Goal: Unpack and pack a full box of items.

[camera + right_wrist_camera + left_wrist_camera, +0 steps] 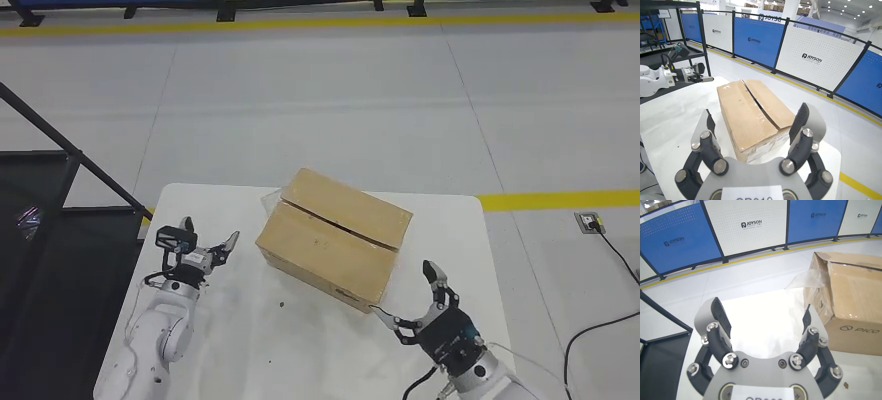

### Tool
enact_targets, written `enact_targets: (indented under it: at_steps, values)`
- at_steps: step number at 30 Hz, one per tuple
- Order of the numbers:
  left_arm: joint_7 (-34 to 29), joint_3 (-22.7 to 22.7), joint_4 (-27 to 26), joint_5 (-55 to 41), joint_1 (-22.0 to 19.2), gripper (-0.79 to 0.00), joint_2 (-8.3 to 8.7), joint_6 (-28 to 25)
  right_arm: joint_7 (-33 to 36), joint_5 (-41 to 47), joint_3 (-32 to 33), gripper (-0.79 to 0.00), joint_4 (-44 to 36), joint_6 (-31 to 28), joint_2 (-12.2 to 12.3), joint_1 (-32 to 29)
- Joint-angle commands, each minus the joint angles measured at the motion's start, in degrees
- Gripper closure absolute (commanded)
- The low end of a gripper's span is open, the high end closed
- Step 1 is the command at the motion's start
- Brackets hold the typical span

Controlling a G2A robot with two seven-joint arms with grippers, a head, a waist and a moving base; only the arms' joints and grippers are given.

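A cardboard box point(333, 235) sits skewed at the middle of the white table point(250, 340), its 2 top flaps shut along a dark seam — unpacking, by the look of it, not yet begun. The left gripper point(209, 232) and right gripper point(405, 292) flank it, 1 off each end, both spread wide and holding nothing, likely poised to work the flaps. A scrap of clear film point(806, 279) trails from the box's corner nearest the left gripper — a possible snag.
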Motion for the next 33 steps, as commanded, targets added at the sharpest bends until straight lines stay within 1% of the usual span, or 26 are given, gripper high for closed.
enact_targets:
  at_steps: [1, 5, 7, 8, 9, 10, 11, 13, 14, 21, 22, 25, 27, 33]
  values:
    - [0.37, 1.81, 2.93, 1.69, -2.52, -0.785, -0.25, 0.12, -0.02, -0.45, 0.0, -0.785, -0.01, 0.01, 0.0, 0.0]
    - [1.41, 5.5, 8.76, 3.8, -6.82, -0.785, -0.95, -0.25, -0.02, -0.45, 0.0, -0.785, -0.01, 0.01, 0.0, 0.0]
    - [2.33, 6.89, 11.01, 4.11, -8.26, -0.785, -1.3, -0.31, -0.19, 0.49, 0.01, -0.785, 0.27, 0.27, -0.04, -0.04]
    - [2.86, 7.45, 11.84, 4.03, -8.77, -0.785, -1.45, -0.6, -0.56, 3.9, 0.35, -0.785, 1.27, 0.45, -0.13, 0.03]
    - [3.44, 7.87, 12.51, 4.03, -9.14, -0.785, -1.57, -0.8, -0.78, 8.41, 0.88, -0.785, 2.61, -0.73, -0.17, 0.39]
    - [4.06, 8.25, 12.98, 4.26, -9.34, -0.785, -1.64, -1.09, 0.27, 14.79, 2.1, -0.785, 4.92, -1.54, -0.23, 0.98]
    - [4.66, 8.47, 13.34, 4.37, -9.43, -0.785, -1.68, -1.33, 2.08, 20.33, 3.67, -0.785, 6.84, -1.06, -0.28, 2.05]
    - [5.46, 8.61, 13.69, 4.57, -9.32, -0.785, -1.7, -1.59, 5.87, 31.14, 5.15, -0.785, 10.06, -4.18, -0.21, 4.14]
    - [5.72, 8.56, 13.7, 4.66, -9.17, -0.785, -1.67, -1.72, 6.71, 32.71, 5.53, -0.785, 10.55, -4.6, -0.18, 4.53]
    - [7.12, 7.41, 11.33, 5.09, -6.61, -0.785, -1.21, -3.35, 6.71, 32.71, 5.53, -0.785, 10.55, -4.6, -0.18, 4.53]
    - [7.19, 7.26, 10.78, 5.24, -6.13, -0.785, -1.14, -3.45, 6.37, 33.8, 5.4, -0.785, 10.58, -4.42, -0.23, 4.48]
    - [7.27, 6.89, 9.23, 5.62, -4.76, -0.785, -0.96, -3.73, 8.39, 39.69, 5.48, -0.785, 12.32, -4.2, -0.27, 5.87]
    - [7.33, 6.67, 8.18, 5.61, -3.94, -0.785, -0.88, -3.77, 10.48, 44.9, 5.65, -0.785, 14.07, -5.13, -0.23, 7.3]
    - [7.67, 5.95, 4.97, 5.4, -1.42, -0.785, -0.65, -4.26, 20.5, 67.71, 6.78, -0.785, 22.45, -11.75, 0.26, 13.06]
